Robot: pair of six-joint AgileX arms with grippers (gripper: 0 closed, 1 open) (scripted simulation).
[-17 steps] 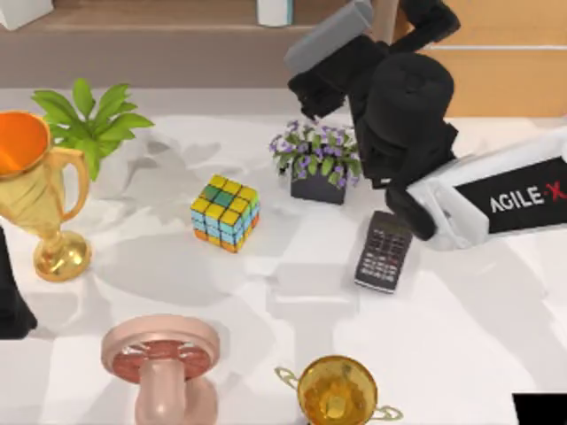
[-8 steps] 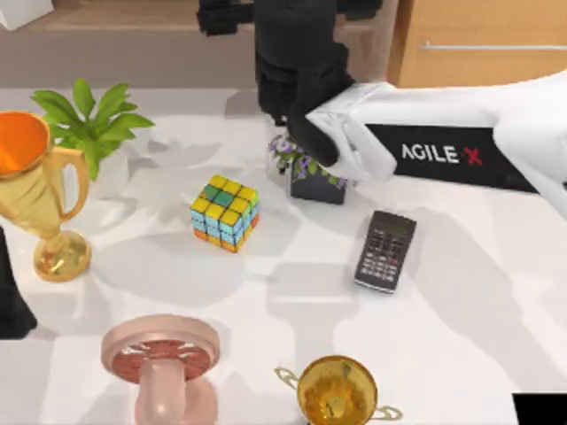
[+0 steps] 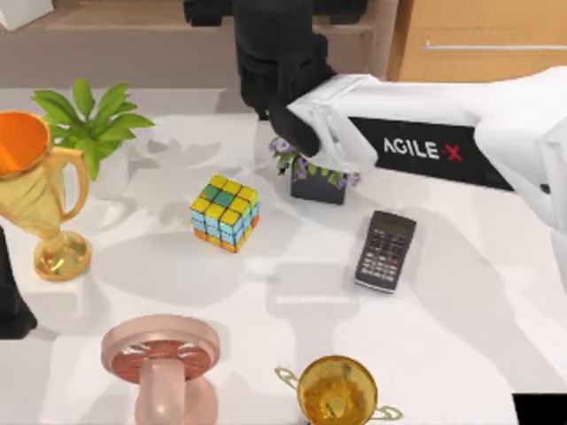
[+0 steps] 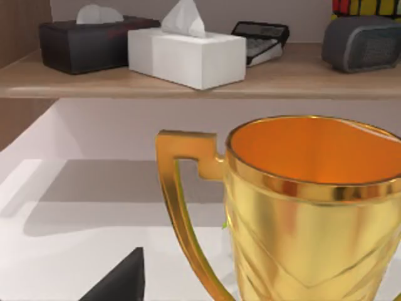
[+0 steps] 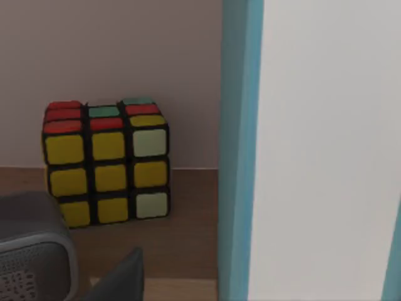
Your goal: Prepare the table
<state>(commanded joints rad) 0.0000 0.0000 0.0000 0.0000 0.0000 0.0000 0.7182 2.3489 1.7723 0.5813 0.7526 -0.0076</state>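
The right arm (image 3: 461, 146) is reaching from the right across the back of the table (image 3: 478, 336), its wrist passing over the flower pot (image 3: 317, 184) toward the shelf (image 3: 133, 18). I cannot tell how far its fingers are parted. Its wrist camera is facing a cube (image 5: 106, 163) on the shelf board and a white, teal-edged box (image 5: 313, 150) close beside it. The left arm (image 3: 11, 301) is sitting parked at the table's left edge beside a gold cup (image 4: 313, 207).

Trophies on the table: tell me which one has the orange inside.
The tall gold trophy at the table's left edge, beside the green plant. The other trophy, at the front edge, is gold inside.
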